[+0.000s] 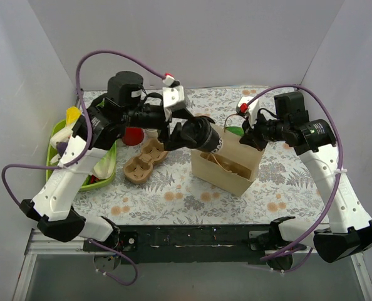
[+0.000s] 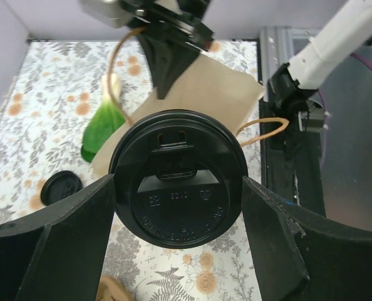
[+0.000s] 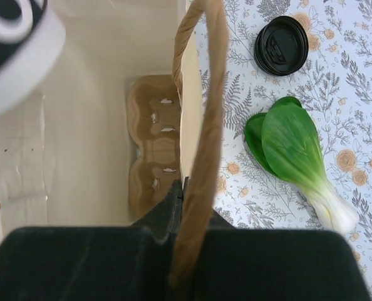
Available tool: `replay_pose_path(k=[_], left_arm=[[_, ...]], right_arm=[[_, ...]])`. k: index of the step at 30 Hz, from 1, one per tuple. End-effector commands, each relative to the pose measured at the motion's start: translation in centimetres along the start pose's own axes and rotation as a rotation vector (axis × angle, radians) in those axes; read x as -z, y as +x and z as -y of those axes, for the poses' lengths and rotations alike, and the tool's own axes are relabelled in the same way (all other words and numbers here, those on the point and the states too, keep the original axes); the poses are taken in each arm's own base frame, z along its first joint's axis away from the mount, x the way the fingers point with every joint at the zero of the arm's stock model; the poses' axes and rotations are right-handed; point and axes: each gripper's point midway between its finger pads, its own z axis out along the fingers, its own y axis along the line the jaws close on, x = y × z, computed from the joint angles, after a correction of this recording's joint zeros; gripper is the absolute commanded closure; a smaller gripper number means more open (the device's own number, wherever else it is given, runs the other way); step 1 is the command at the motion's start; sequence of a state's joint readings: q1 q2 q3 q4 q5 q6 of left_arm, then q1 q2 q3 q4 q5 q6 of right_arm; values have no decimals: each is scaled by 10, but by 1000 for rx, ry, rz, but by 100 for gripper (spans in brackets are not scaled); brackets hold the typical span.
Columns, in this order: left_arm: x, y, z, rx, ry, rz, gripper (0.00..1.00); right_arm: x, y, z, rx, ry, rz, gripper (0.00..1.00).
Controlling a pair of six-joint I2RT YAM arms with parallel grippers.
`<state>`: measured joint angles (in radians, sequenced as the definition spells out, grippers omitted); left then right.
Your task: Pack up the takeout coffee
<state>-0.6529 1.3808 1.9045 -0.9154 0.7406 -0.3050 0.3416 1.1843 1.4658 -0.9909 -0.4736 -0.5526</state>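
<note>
Black-lidded takeout coffee (image 2: 178,182) gripped at the mouth of the paper bag (image 1: 222,175)
Left jaws clamp the cup by its sides, lid toward the wrist, long axis tilted with the base aimed into the bag; the base seems just at the rim, hard to tell. Beyond, right jaws are closed on the bag rim (image 3: 201,125), holding the mouth open above the cup carrier (image 3: 151,150) inside.

In the right wrist view, the takeout coffee (image 3: 14,53) is blurred and corner-cropped, and the bag handle (image 3: 201,125) blurs near the lens.

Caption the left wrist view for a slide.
Left gripper holds the lidded takeout coffee over the paper bag; right gripper pinches its edge.
</note>
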Motion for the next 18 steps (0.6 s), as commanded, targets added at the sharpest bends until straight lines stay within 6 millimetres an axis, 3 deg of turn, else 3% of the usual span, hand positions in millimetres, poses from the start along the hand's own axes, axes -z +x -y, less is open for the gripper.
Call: replay_pose_path(k=[1, 7, 13, 18], left_arm=[[-17, 7, 13, -105, 66, -22, 100], [-39, 21, -1, -207, 84, -66, 100], [-62, 48, -5, -262, 127, -136, 100], [-68, 65, -5, -390, 134, -176, 100]], right_arm=[[7, -23, 6, 40, 32, 70, 99], [7, -33, 2, 76, 10, 81, 99], [-1, -38, -8, 115, -32, 78, 99], [-5, -39, -14, 127, -55, 69, 99]])
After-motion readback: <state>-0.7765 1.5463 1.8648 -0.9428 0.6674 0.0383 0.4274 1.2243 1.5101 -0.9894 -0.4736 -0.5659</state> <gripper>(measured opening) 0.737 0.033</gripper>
